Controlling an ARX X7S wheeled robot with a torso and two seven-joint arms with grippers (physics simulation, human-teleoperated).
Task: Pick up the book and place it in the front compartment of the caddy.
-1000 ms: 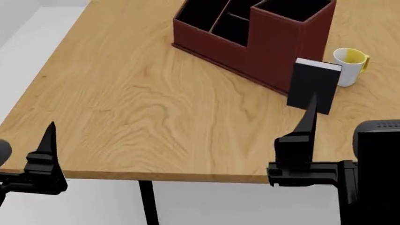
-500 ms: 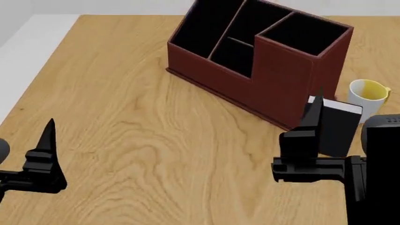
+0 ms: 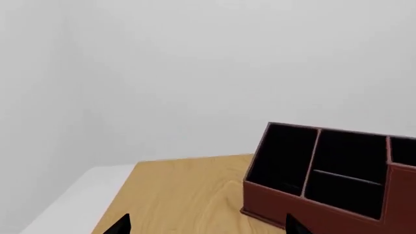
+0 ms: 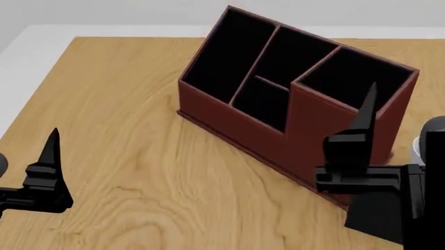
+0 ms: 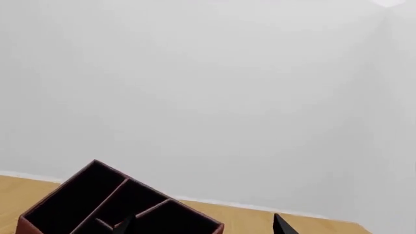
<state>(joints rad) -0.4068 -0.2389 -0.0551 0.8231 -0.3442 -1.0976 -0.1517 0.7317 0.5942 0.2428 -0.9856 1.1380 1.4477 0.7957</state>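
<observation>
The dark red caddy [image 4: 230, 122] stands slanted on the wooden table [image 4: 104, 104], black inside, with a low stepped compartment [image 4: 263, 101] on its near side. It also shows in the left wrist view as the caddy [image 3: 279, 207] and in the right wrist view as the caddy [image 5: 85, 200]. The book [image 4: 375, 221] shows only as a black slab at the lower right, mostly hidden behind my right gripper [image 4: 358, 130]. That gripper is open and empty, held in front of the caddy's tall end. My left gripper [image 4: 49, 161] is open at the lower left, far from both.
A white sliver of a mug [image 4: 418, 151] peeks out at the right edge behind my right arm. The table's left edge [image 4: 35, 83] borders pale floor. Bare wood lies between my left gripper and the caddy.
The head view has shifted, so the caddy now sits lower and larger in the picture. The book has slid down behind my right gripper. Both grippers stay open.
</observation>
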